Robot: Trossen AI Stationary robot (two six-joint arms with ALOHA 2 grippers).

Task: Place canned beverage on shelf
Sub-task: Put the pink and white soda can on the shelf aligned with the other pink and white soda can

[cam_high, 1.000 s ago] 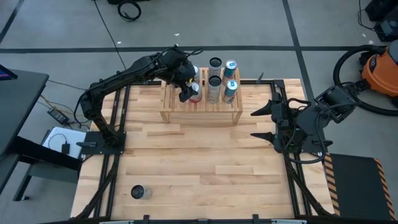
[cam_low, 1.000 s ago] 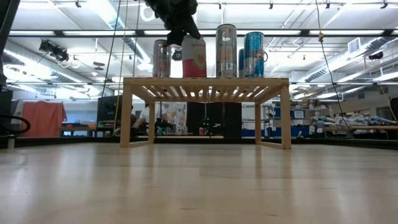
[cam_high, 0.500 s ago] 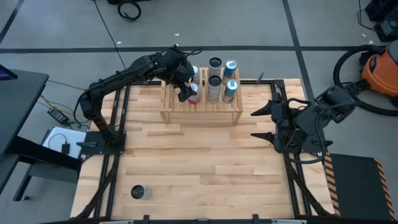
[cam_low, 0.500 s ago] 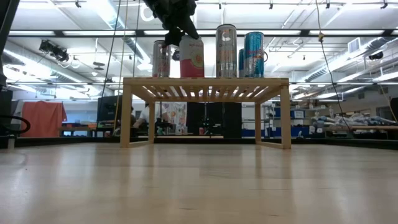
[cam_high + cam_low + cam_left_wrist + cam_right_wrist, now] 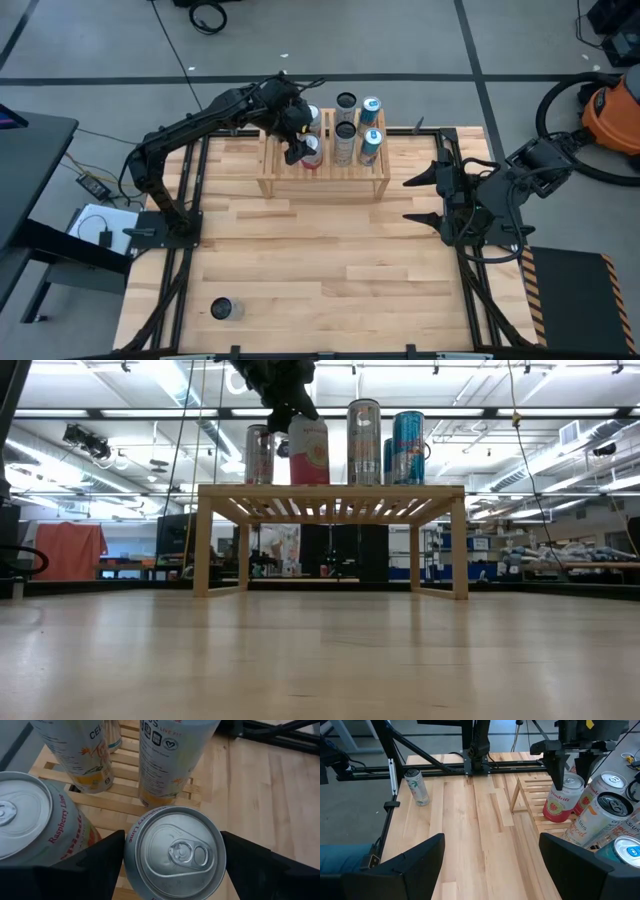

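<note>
the left tool (image 5: 298, 147) grips the red can (image 5: 308, 452) at a slant from above, upright on the shelf (image 5: 322, 176) slats. the right tool (image 5: 424, 198) waits wide, well apart.

Two matte black jointed arms (image 5: 190, 130), broad flat black fingers (image 5: 95, 865), black base frames

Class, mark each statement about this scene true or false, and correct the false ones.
1. The left claw grips a red and white can on the shelf. True.
2. The right claw holds a can. False: it is open and empty, beside the shelf.
3. One can stands alone on the table, away from the shelf. True.
4. The shelf is bare apart from the gripped can. False: several other cans stand on it.
</note>
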